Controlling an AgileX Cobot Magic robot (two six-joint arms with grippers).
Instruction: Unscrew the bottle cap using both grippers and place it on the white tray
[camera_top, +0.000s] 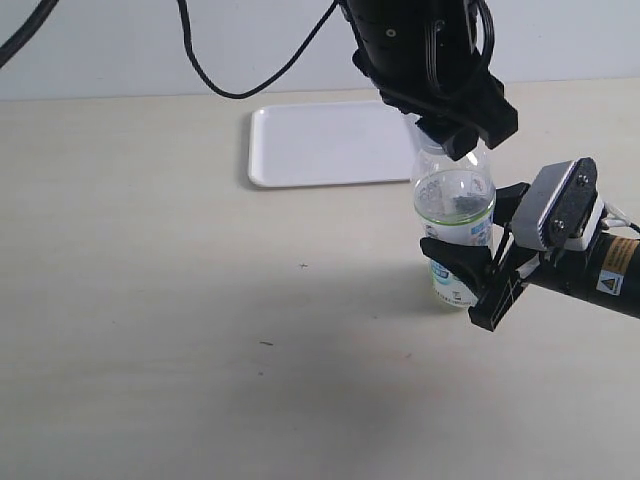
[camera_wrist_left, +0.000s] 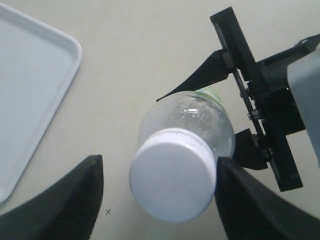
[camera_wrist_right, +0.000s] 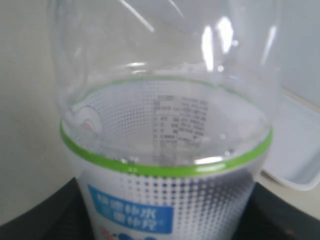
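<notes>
- A pale wood-grain surface is seen, backed by a plain white wall.
- The bottle is stood upright on the surface, with its long axis vertical and its neck pointing up.
- The cap is seated on the bottle's neck and is judged not yet unscrewed.
- The tray is laid flat beyond the bottle, toward the wall and to the left arm's side, apart from the bottle and with nothing seen on it.
- The bottle's labelled lower body is clamped from the side by the right fingers, so the bottle is held firm.
- The left fingers are brought down from above the bottle and are set either side of the cap.
- These are parted: one appears to be against the cap's ribbed side, while bare surface is seen between the other and the cap.
- The cap lies directly between the left fingers, on the bottle's axis, so the coming move is judged to be a squeeze onto the cap followed by a twist about that axis.
- The left arm is the nearer to the cap.
</notes>
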